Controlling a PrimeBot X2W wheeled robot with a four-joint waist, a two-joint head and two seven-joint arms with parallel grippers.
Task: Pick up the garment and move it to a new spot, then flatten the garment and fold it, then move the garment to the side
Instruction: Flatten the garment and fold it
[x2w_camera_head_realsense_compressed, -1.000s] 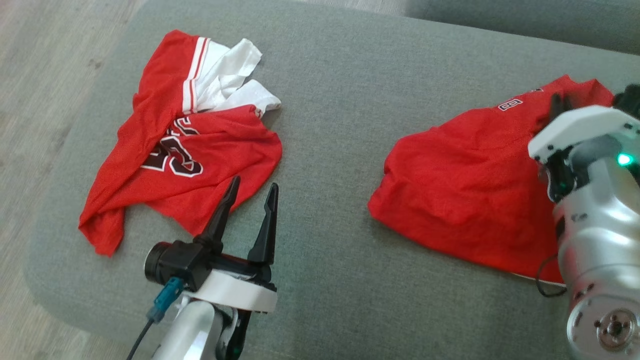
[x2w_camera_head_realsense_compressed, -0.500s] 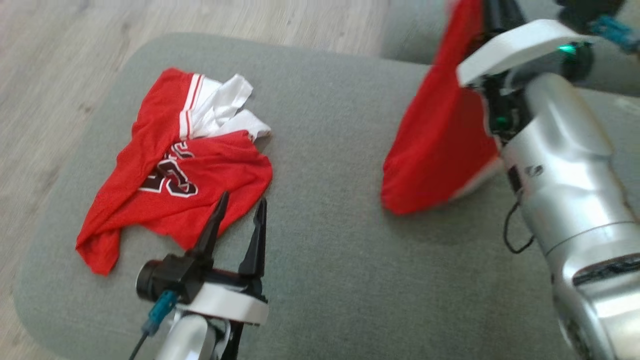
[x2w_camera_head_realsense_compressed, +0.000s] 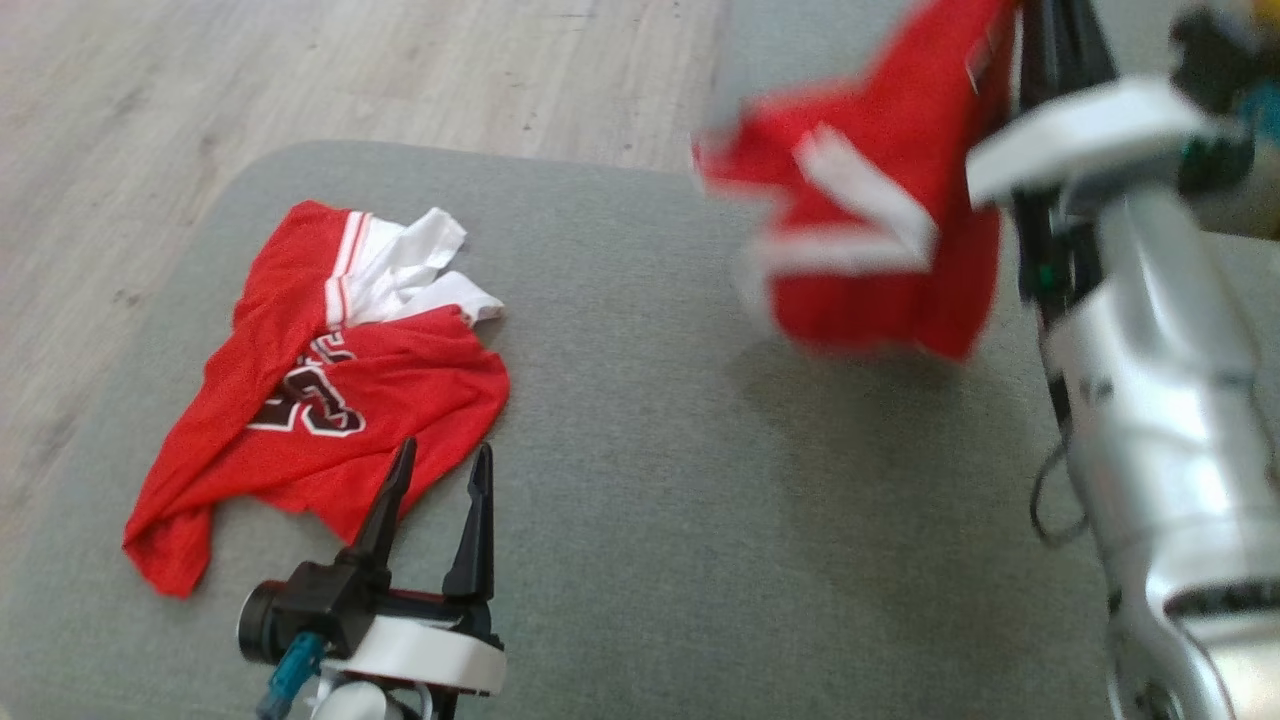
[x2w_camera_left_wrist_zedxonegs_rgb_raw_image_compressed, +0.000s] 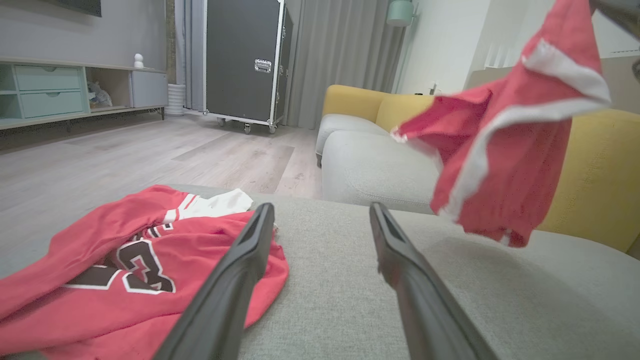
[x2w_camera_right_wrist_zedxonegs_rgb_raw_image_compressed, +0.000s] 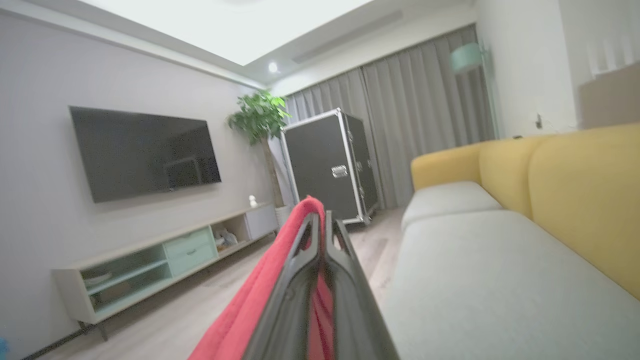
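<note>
1. Grey cushion (x2w_camera_head_realsense_compressed: 650, 540): broad upholstered seat carrying the loose cloth; the head view gives its rounded far corner against the pale wood floor (x2w_camera_head_realsense_compressed: 300, 70)
2. Yellow sofa (x2w_camera_left_wrist_zedxonegs_rgb_raw_image_compressed: 595, 170): stands beyond the cushion, shown by the two wrist views; the right wrist view adds a wall television (x2w_camera_right_wrist_zedxonegs_rgb_raw_image_compressed: 145, 152), a black wheeled case (x2w_camera_right_wrist_zedxonegs_rgb_raw_image_compressed: 330, 167) and a potted plant (x2w_camera_right_wrist_zedxonegs_rgb_raw_image_compressed: 260, 117)
3. Garment (x2w_camera_head_realsense_compressed: 880, 240): red with white trim, hanging clear of the cushion over its far right part, with a shadow beneath; blurred in the head view, sharper in the left wrist view, where it dangles before the sofa back
4. Numbered jersey (x2w_camera_head_realsense_compressed: 330, 420): red and white, crumpled, lying on the cushion's left part, well apart from the garment
5. Right gripper (x2w_camera_right_wrist_zedxonegs_rgb_raw_image_compressed: 321, 216): fingers pressed together on a fold of the garment, red cloth draping down one side of them
6. Left gripper (x2w_camera_head_realsense_compressed: 444, 450): fingers spread wide, holding nothing, low over the cushion just beside the jersey's near edge
</note>
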